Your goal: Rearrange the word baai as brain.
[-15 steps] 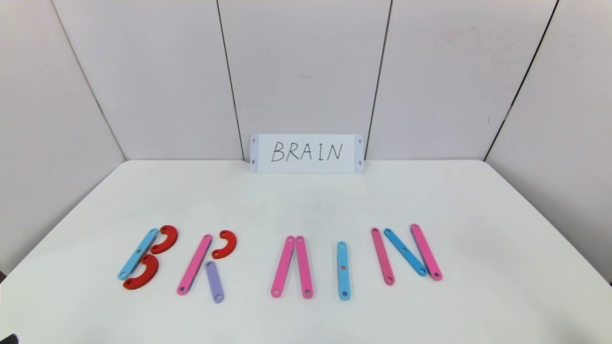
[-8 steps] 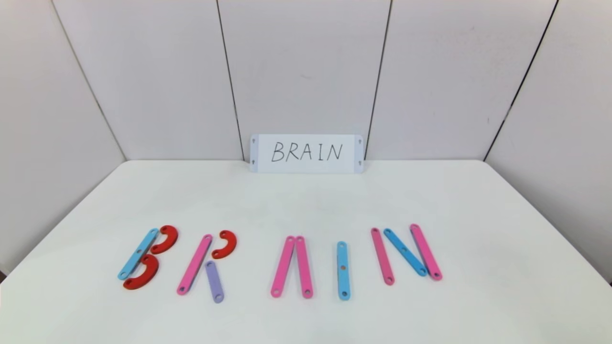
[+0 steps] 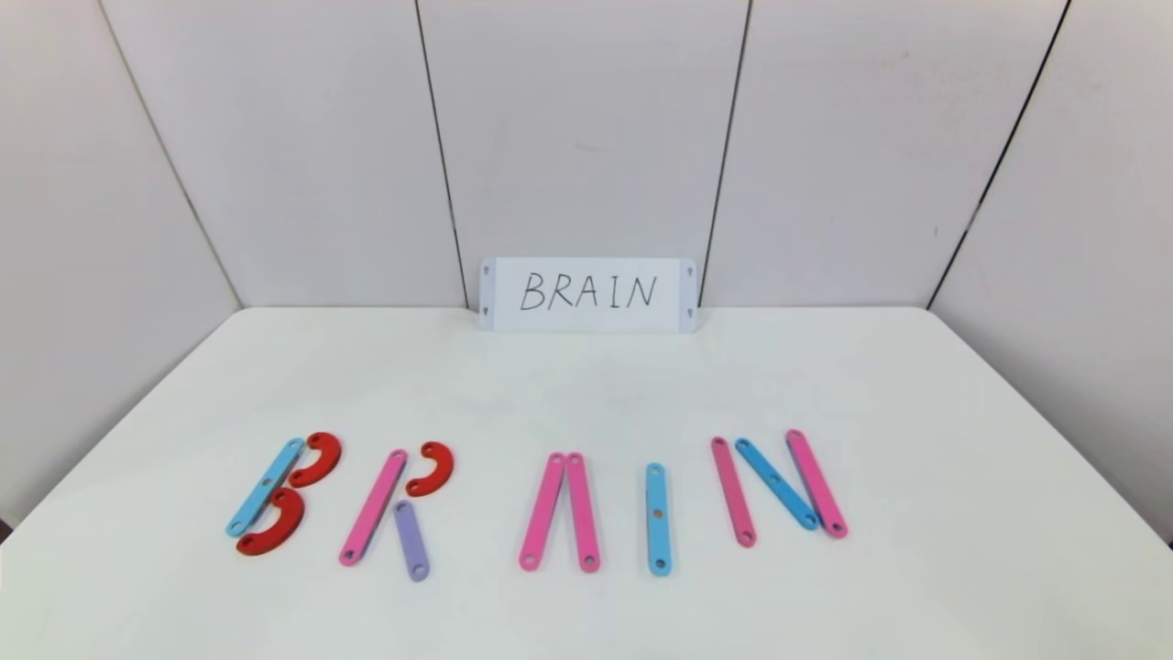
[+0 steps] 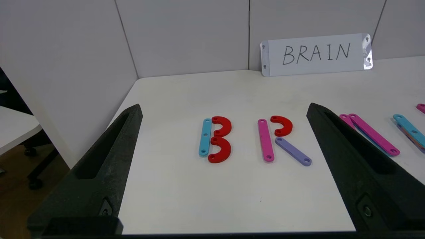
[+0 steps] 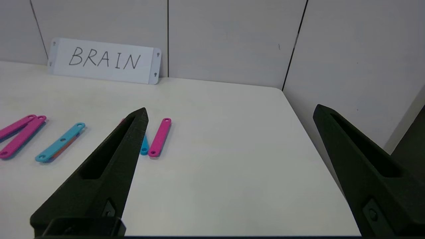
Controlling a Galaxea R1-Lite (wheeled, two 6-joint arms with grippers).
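Observation:
The flat plastic pieces lie in a row on the white table (image 3: 586, 394). A blue strip (image 3: 265, 487) with two red half-rings (image 3: 316, 459) forms B. A pink strip (image 3: 373, 507), a red half-ring (image 3: 433, 468) and a purple strip (image 3: 411, 540) form R. Two pink strips (image 3: 542, 511) lean together as A without a crossbar. A blue strip (image 3: 657, 519) is I. Pink, blue (image 3: 776, 483) and pink strips form N. My left gripper (image 4: 224, 105) is open and empty, held back from B and R. My right gripper (image 5: 230, 108) is open and empty, near the table's right front.
A white card (image 3: 587, 294) with handwritten "BRAIN" leans on the back wall. Grey panel walls close in the table on the left, back and right. Neither arm shows in the head view.
A dark bit of the left arm at the bottom left corner of the head view has gone out of view. The pieces have not moved.

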